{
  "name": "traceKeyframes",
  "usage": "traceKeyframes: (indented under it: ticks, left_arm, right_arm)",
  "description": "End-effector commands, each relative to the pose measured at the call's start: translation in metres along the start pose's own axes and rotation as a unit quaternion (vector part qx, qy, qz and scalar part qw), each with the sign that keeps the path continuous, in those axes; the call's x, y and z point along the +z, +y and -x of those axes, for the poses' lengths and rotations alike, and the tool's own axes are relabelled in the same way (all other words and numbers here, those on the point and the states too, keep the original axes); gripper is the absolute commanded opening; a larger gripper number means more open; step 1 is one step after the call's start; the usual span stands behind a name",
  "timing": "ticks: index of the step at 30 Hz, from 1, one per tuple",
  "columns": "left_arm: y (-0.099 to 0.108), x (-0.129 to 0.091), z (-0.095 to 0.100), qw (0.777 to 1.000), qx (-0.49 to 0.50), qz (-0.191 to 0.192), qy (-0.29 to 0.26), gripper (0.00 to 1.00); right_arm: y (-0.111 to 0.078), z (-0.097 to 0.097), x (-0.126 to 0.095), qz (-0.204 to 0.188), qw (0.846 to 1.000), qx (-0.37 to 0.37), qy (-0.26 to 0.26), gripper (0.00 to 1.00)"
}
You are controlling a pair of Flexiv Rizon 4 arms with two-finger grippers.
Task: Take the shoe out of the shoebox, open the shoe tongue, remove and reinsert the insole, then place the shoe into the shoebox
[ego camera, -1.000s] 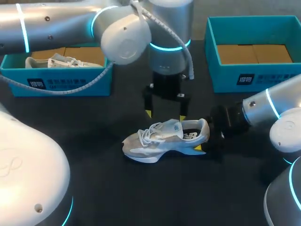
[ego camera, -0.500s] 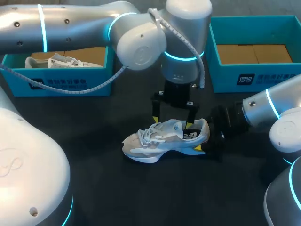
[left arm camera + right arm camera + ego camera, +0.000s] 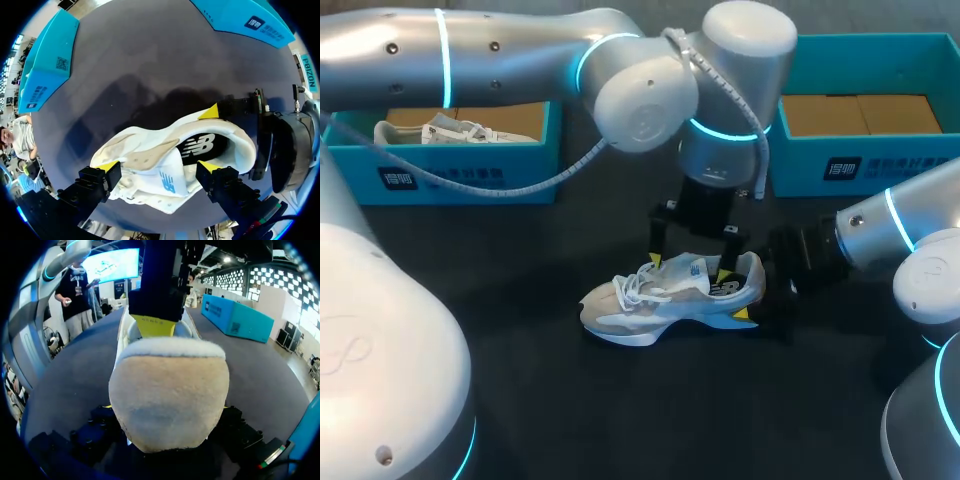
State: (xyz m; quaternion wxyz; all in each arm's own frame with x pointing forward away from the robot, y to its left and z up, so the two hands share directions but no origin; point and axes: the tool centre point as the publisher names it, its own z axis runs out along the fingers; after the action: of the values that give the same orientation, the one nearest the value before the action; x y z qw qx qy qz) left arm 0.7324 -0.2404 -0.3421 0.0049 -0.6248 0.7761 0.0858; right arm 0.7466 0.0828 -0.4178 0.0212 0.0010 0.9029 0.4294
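Observation:
A grey-white shoe [image 3: 665,295] lies on the dark table, toe to the left. My right gripper [image 3: 757,295] is shut on its heel from both sides; one yellow fingertip [image 3: 742,315] shows at the near side. In the right wrist view the suede heel [image 3: 169,390] fills the space between the fingers. My left gripper [image 3: 690,265] hangs over the shoe's opening, open, with one finger on each side. In the left wrist view the tongue with its blue mark [image 3: 167,181] sits between those fingers [image 3: 107,165], and the dark insole [image 3: 197,146] shows inside the shoe.
A teal shoebox [image 3: 860,165] with a bare cardboard floor stands at the back right. Another teal box [image 3: 460,175] at the back left holds a second white shoe [image 3: 450,130]. My left arm stretches across the table's back half.
My left arm has swung to the right and come down, so its open fingers now straddle the shoe's tongue. The shoe and the right gripper have stayed in place.

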Motion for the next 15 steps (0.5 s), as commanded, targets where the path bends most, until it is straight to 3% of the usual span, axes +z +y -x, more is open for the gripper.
traceKeyframes:
  ticks: [1,15]
  left_arm:
    - [-0.002,0.003,-0.005,1.0,0.0,0.003,-0.014,1.0]
    - [0.011,0.008,0.01,0.998,-0.016,0.01,-0.057,1.0]
  right_arm:
    - [0.001,0.0,0.002,-0.001,1.0,0.0,-0.001,0.0]
    - [0.001,0.0,0.002,-0.001,1.0,0.0,-0.001,0.0]
